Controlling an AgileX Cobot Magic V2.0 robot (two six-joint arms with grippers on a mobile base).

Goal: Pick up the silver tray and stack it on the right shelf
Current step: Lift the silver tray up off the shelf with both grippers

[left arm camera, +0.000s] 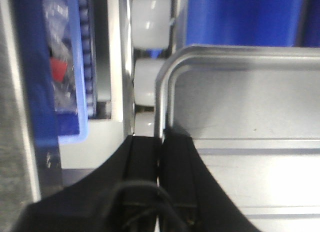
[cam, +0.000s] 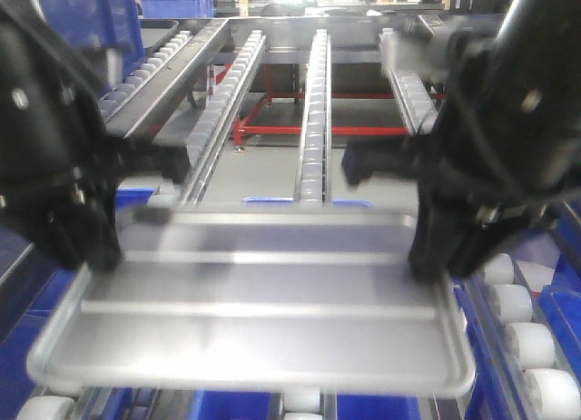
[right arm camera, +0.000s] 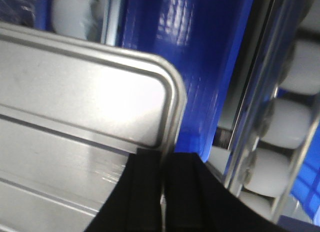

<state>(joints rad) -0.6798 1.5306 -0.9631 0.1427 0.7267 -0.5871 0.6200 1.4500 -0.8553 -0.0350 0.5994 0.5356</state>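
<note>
The silver tray (cam: pixel 263 302), shiny with two long ridges across its floor, is held level between both arms in the front view. My left gripper (cam: pixel 86 257) is shut on its left rim; in the left wrist view the black fingers (left arm camera: pixel 161 137) pinch the rim near a rounded corner of the tray (left arm camera: pixel 240 101). My right gripper (cam: pixel 431 261) is shut on the right rim, and its fingers (right arm camera: pixel 167 157) clamp the edge of the tray (right arm camera: pixel 75 101). Ahead lies the right shelf (cam: pixel 313 121), with rails of small white rollers running away from me.
Blue bins (cam: pixel 227 406) and large white rollers (cam: pixel 522 311) lie beneath and right of the tray. A dark tray (cam: pixel 163 30) rests on the left roller rails at the back. A red frame (cam: pixel 272 130) stands on the floor under the rack.
</note>
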